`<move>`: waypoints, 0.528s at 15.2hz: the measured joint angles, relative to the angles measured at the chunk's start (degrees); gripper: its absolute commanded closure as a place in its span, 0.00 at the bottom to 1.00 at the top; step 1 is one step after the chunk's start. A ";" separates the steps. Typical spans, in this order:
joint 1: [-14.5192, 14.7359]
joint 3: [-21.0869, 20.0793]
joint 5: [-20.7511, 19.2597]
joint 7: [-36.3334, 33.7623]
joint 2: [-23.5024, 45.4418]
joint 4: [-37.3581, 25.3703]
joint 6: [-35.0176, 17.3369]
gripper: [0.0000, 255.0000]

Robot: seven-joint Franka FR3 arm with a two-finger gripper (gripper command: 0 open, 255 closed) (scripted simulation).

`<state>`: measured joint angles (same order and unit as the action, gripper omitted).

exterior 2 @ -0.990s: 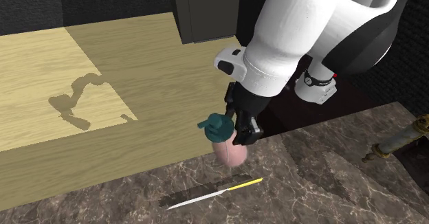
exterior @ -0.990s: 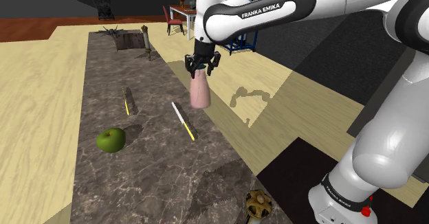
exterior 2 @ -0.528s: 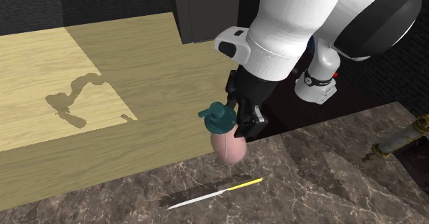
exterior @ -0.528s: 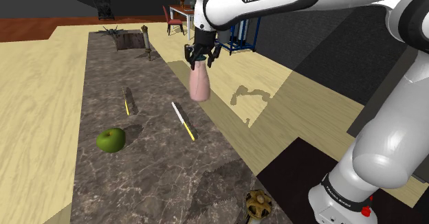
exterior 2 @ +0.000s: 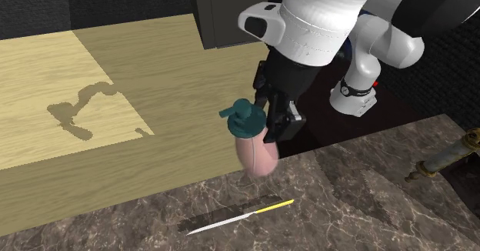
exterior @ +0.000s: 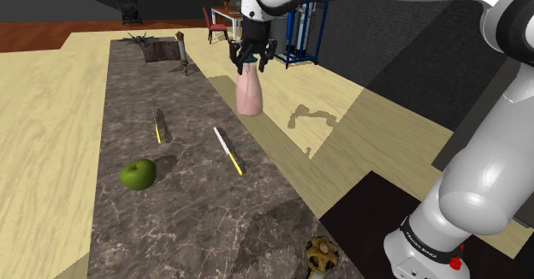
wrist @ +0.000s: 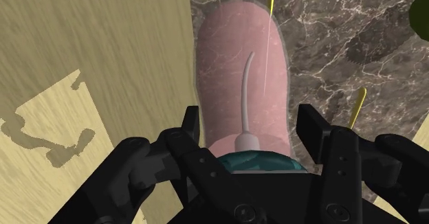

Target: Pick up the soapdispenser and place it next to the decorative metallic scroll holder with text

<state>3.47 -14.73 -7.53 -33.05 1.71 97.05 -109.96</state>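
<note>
Higher than a second ago: carries the soap dispenser further up from the dark marble counter, with the gripper raised likewise.

From the shoulder view, grips the dispenser by its top and hangs the pink body upright below the fingers, clear of the stone and about over the counter's edge on the wooden-floor side. Leaves on the counter a green apple, a knife with white blade and yellow handle between apple and dispenser, and a second thin yellow-ended piece further along. Shows a slim upright post near the far end, well apart from the dispenser.

From the second exterior view, holds the dispenser in the air above the line where stone meets wooden floor, with the teal pump head just beside the black gripper. Keeps the pink body slightly tilted and apart from the knife on the counter below. Shows at this view's right edge a brass-ended cylinder, perhaps the scroll holder, well apart from the dispenser.

From the wrist view, clasps the teal collar between both fingers: jaws well apart, closed on the dispenser, gripper centred on it. Looks down the pink body and its pale inner tube, across floor and marble.
</note>
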 measured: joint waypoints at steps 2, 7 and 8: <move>0.01 -0.01 0.02 0.18 0.12 -1.68 1.55 1.00; 0.17 -0.13 -0.07 0.43 0.83 -6.27 5.46 1.00; 0.17 -0.13 -0.09 0.54 1.01 -7.18 6.20 1.00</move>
<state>3.64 -14.86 -7.62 -32.51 2.72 89.86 -103.76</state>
